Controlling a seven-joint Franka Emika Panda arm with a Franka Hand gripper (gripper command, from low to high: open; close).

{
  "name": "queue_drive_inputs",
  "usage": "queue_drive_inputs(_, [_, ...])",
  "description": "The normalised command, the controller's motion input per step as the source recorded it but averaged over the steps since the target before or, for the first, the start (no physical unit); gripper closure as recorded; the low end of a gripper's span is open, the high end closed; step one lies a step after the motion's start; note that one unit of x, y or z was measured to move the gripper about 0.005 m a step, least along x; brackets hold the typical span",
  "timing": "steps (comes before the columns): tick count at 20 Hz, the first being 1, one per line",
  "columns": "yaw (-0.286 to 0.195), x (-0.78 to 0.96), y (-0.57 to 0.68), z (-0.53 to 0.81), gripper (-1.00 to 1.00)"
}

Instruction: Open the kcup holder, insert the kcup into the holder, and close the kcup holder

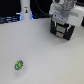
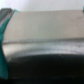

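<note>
The kcup (image 1: 19, 65), a small white pod with a green-and-white top, lies on the white table (image 1: 45, 55) toward the exterior view's lower left, far from the arm. My black boxy gripper hangs at the exterior view's upper right, pale plates showing on its front. How its jaws stand is unclear. The wrist view is blurred and filled by a pale metallic plate (image 2: 45, 32) with a dark band (image 2: 40, 70) beside it. My teal fingertips show there at the left edge and upper right.
My arm's white base stands at the back, toward the exterior view's left. The table's far edge meets a dark background behind the gripper.
</note>
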Motion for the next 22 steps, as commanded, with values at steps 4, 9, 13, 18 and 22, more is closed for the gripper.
queue_drive_inputs(4, [-0.067, 0.94, -0.34, 0.16, 1.00])
queue_drive_inputs(9, [-0.071, 0.93, -0.36, 0.15, 1.00])
queue_drive_inputs(13, [-0.073, 0.92, -0.37, 0.14, 1.00])
queue_drive_inputs(18, [-0.069, 0.91, -0.39, 0.15, 1.00])
queue_drive_inputs(22, [-0.070, 0.87, -0.40, 0.15, 1.00])
